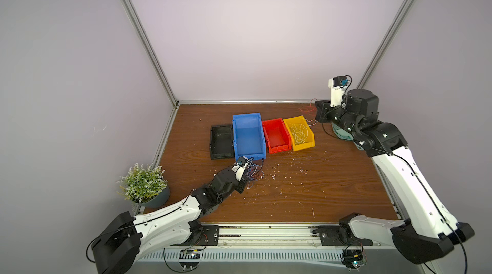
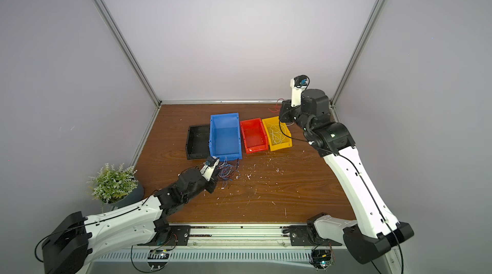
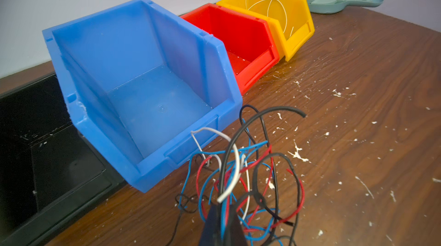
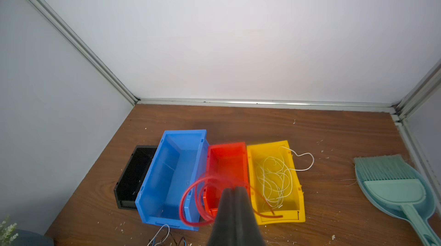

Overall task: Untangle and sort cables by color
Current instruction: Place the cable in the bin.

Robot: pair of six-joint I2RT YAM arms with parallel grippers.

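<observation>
My left gripper (image 3: pixel 222 209) pressed together, pinching tangle of thin blue, red, black and white cables (image 3: pixel 238 173). In a top view tangle sits at 6 o'clock off empty blue plastic bin (image 1: pixel 247 137). My right gripper (image 4: pixel 235 188), held high, pinches looped red cable (image 4: pixel 181 206). Red plastic bin (image 1: pixel 277 137) at 8 o'clock from it, long axis 12–6, looks empty. Yellow plastic bin (image 4: pixel 253 161) holds white cables (image 4: pixel 274 180). Black tray (image 4: pixel 133 180): contents unclear.

We count four containers in a row, one blue bin (image 1: pixel 247 137) with one black tray (image 1: pixel 221 142) and one red bin (image 1: pixel 276 137) flanking it and one yellow bin (image 1: pixel 303 146) beyond the red, one potted plant (image 1: pixel 142 185), one dustpan (image 4: pixel 393 189), and cables (image 3: pixel 238 170) too tangled to number.
</observation>
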